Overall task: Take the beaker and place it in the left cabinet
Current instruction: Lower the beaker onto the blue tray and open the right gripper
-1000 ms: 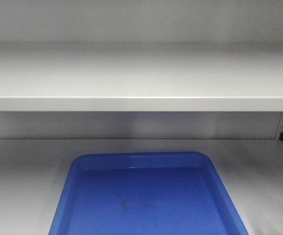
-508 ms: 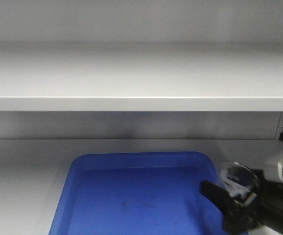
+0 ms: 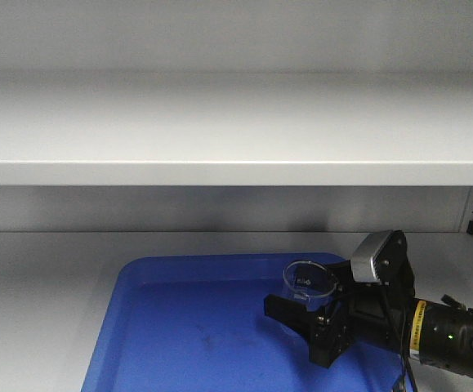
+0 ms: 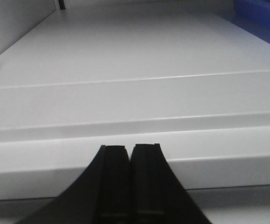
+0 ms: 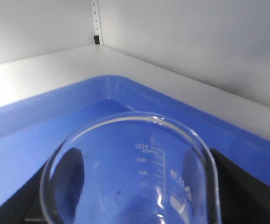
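Glass beaker (image 3: 308,282): upright in right pincer (image 3: 305,321), clenched on it, directly over blue tray (image 3: 187,327).
Markings: "100" over fainter graduations; no brand legible.
Left pincer (image 4: 130,154): closed, empty, off at shelf edge.
Cabinet (image 3: 220,131): tray floor below beaker looks bare.

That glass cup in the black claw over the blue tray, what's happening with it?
The robot's right gripper is holding a small clear beaker, jaws on either side of the glass, over the blue tray on the lower shelf of the grey cabinet. Whether the beaker touches the tray cannot be told. The left gripper is shut and empty, off to the side in front of the shelf's edge.
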`<state>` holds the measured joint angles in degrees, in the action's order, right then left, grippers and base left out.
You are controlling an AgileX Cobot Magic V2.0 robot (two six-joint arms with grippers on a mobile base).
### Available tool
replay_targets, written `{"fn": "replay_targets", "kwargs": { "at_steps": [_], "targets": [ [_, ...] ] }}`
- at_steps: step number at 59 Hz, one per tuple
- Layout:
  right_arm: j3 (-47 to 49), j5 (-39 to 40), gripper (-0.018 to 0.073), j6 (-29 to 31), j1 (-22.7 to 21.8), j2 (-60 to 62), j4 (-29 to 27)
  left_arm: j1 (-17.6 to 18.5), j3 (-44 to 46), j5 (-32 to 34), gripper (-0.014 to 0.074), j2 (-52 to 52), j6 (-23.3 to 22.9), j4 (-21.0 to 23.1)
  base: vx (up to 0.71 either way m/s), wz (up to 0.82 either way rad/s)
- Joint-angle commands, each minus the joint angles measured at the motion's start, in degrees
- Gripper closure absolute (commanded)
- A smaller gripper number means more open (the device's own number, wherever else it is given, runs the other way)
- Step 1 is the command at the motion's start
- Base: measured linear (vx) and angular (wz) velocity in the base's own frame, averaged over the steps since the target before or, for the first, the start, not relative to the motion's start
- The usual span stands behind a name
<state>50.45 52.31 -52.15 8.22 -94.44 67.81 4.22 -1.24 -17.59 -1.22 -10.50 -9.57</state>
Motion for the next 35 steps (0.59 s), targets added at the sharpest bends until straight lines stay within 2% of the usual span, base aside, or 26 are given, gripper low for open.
{"fn": "replay_targets", "kwargs": {
  "at_steps": [1, 13, 20, 27, 35],
  "targets": [
    [2.0, 4.4, 0.0373, 1.0, -0.2, 1.7, -2.5, 0.0, 0.4, 6.2, 0.0593, -0.3, -0.2, -0.4, 0.0, 0.0],
    [2.0, 4.5, 0.0057, 0.9, -0.2, 1.6, -2.5, 0.0, 0.4, 6.2, 0.0593, -0.3, -0.2, -0.4, 0.0, 0.0],
    [2.0, 4.3, -0.0078, 0.8, -0.2, 1.6, -2.5, 0.0, 0.4, 6.2, 0.0593, -0.3, -0.2, -0.4, 0.0, 0.0],
    [2.0, 4.3, -0.0136, 0.6, -0.2, 1.6, -2.4, 0.0, 0.4, 6.2, 0.0593, -0.3, -0.2, -0.4, 0.0, 0.0],
    [2.0, 4.3, -0.0131, 0.6, -0.2, 1.6, -2.4, 0.0, 0.4, 6.2, 0.0593, -0.3, -0.2, -0.4, 0.0, 0.0]
  ]
}}
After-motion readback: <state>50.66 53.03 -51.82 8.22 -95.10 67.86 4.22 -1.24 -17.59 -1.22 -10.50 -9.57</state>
